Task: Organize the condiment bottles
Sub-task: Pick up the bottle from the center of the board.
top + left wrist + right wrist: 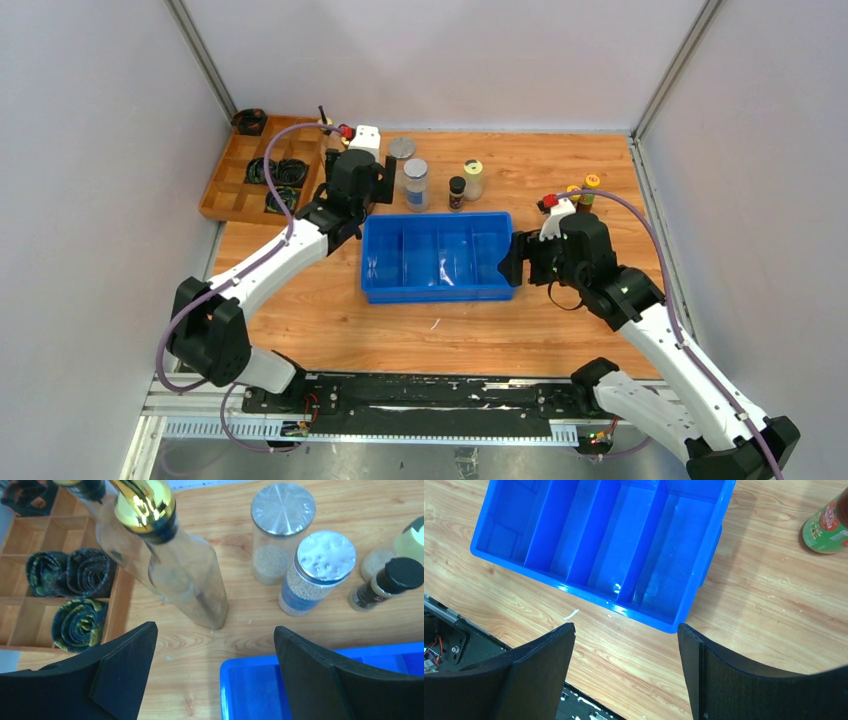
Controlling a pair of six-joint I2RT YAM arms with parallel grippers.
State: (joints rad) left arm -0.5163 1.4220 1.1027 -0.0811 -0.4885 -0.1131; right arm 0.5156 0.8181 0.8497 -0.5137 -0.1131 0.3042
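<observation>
While the blue plastic divided bin (pixel 437 292) holds nothing: the step in hand looks like a first pick.
Left end effector (pixel 214 630): fingers wide apart, empty, facing the foot of the tall clear glass bottle with a gold spout (pixel 185 575).
That bottle: on the table, between the wooden divided tray (pixel 225 185) and two silver-lidded clear jars (pixel 282 510).
Right end effector (pixel 625 630): fingers apart, empty, over the bin's right end; two dark yellow-capped sauce bottles (pixel 588 190) stand just beyond.
Advice: grip the glass body low, not the slim neck; lift straight, clear of the jars.
Table (pixel 330 330): warm wood grain, flat.
Room: pale grey walls close around.
</observation>
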